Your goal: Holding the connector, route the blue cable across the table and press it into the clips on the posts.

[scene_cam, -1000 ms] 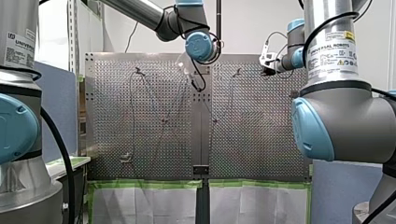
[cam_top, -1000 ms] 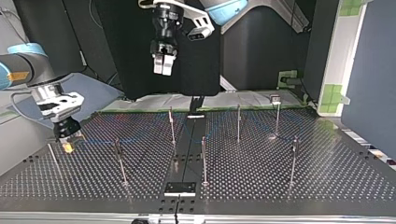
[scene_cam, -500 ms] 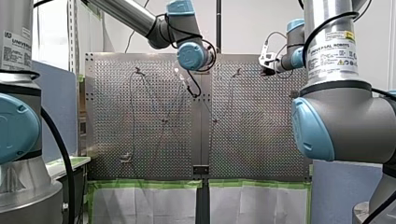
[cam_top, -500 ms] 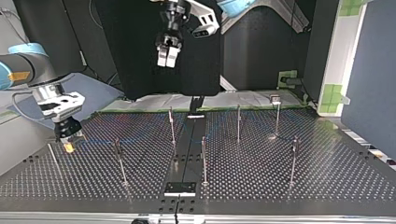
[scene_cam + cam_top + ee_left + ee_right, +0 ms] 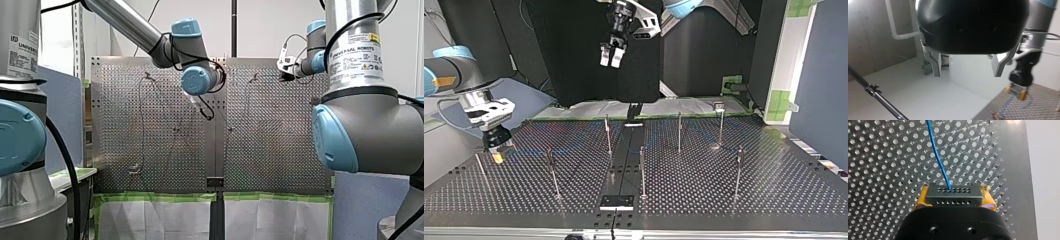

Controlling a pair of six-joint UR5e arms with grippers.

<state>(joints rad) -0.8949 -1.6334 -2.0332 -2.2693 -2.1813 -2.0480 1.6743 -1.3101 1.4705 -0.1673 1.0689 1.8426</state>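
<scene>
1. Currently my right gripper [image 5: 953, 198] is clamped on the dark grey rectangular connector [image 5: 953, 191], yellow pads [image 5: 921, 199] on both its ends.
2. Thin blue cable [image 5: 938, 157] leaves the connector's face and runs over the perforated metal table [image 5: 885, 170].
3. Connector sits low near the top view's left table edge.
4. My left gripper [image 5: 967, 73]: metal fingers [image 5: 936, 66] apart, empty, high above the slim metal posts [image 5: 608, 134].

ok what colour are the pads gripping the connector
Yellow; the pads flank the dark connector, clearest in the right wrist view.
</scene>
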